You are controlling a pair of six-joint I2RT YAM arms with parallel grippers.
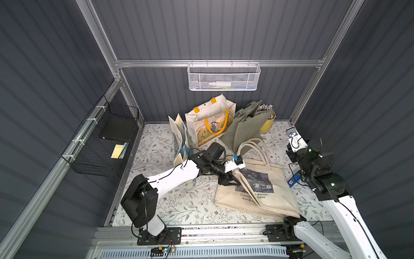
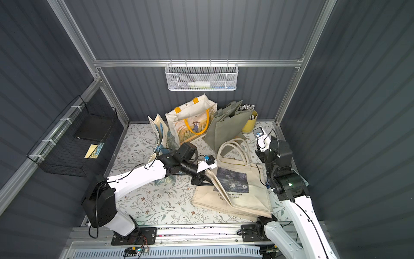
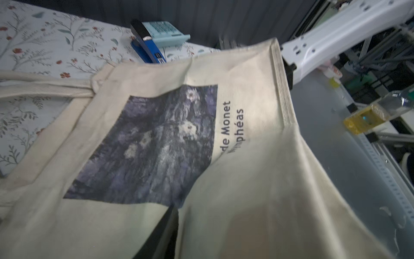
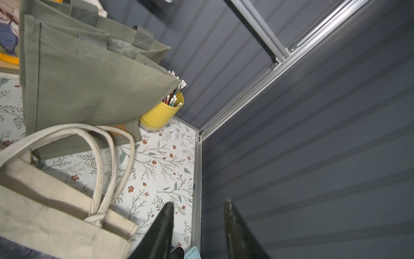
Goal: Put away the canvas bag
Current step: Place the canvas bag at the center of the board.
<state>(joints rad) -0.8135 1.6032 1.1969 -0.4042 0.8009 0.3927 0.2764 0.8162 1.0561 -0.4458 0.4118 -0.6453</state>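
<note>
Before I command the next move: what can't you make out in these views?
- Left gripper: whether it pinches the canvas bag. Cloth covers its jaws in the left wrist view, and it is too small in both top views.
- Lettering: partly hidden by the bag's own cloth wherever it shows.
- White basket: the mesh blurs its contents in both top views.

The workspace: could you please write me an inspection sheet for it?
Surface: floral tablecloth, lying flat.
Job's things: canvas bag lies flat near the front, handles toward the back, one side fold raised.
Clutter: cream tote, yellow-handled bag and green bag stand at the back; yellow pencil cup by the green bag; blue stapler and calculator beside the canvas bag.
Grippers: left hand at the raised fold, fabric hides its jaws; right hand open, empty.
Cables: black cable looped at the left arm's base.
Surroundings: white mesh basket on the back rail; black wire basket on a side wall.
</note>
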